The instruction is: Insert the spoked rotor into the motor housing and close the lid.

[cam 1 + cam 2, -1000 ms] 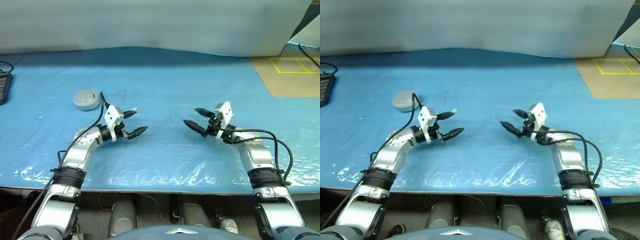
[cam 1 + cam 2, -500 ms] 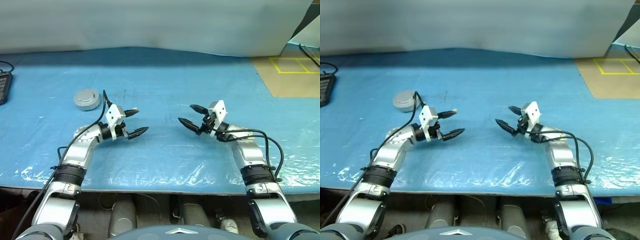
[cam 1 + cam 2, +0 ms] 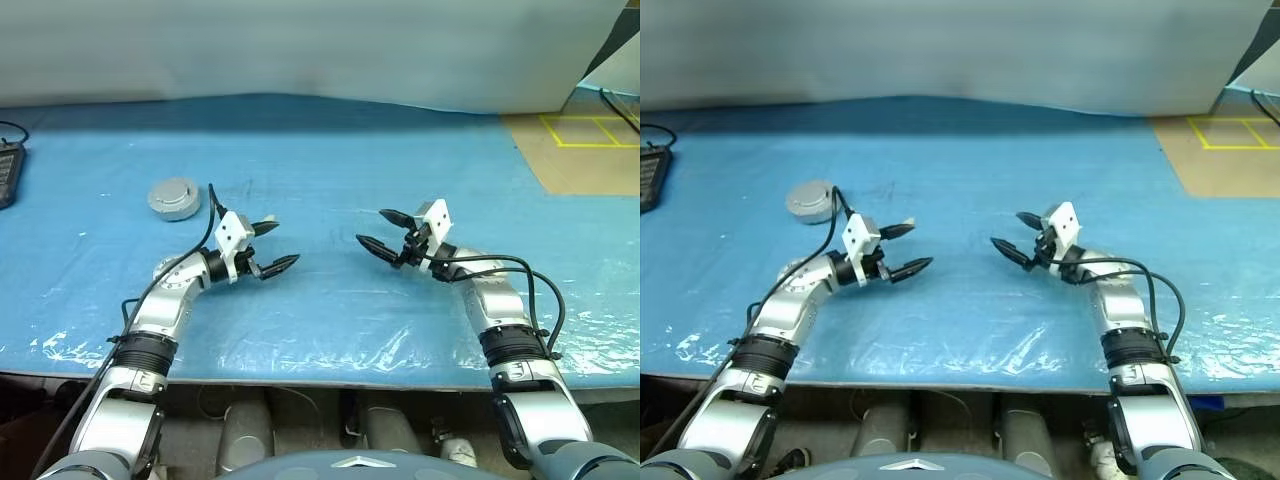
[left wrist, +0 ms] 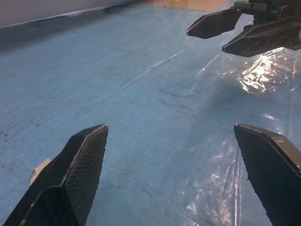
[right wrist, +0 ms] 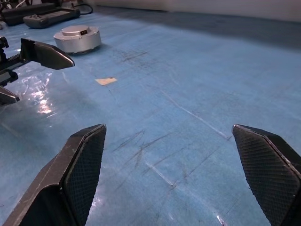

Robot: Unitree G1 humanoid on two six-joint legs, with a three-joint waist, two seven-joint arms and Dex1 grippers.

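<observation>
Item: round grey metal unit (image 3: 173,198), lid on top. It sits on the blue sheet (image 3: 330,170), well apart from both sets of jaws, out beyond and to the outer side of the left gripper (image 3: 268,246). Its top is smooth with a low raised centre and a small dark mark I cannot read. It looks closed, so whether the rotor is already inside cannot be told. No loose rotor lies between or near the jaws.

Handling, as a judgement: solid metal, so stiff and fairly heavy for its size, not fragile. The smooth, rounded side wall is likely slippery against hard fingers. The best hold looks to be across the full width at the side wall, fingers low on the body. A pinch at the lid's edge alone may lift the lid and leave the body behind.

Left gripper: jaws spread wide, nothing between them, hanging just above the sheet and pointing in toward the right gripper (image 3: 384,231).

Right gripper: jaws likewise wide apart and empty, pointing back toward the left one, with bare sheet between the two.

Other: a small pale scrap (image 5: 106,81) lies on the sheet between the unit and the right jaws. A dark device (image 5: 46,20) sits beyond the unit.

Writing: no brand, label or lettering readable anywhere.
</observation>
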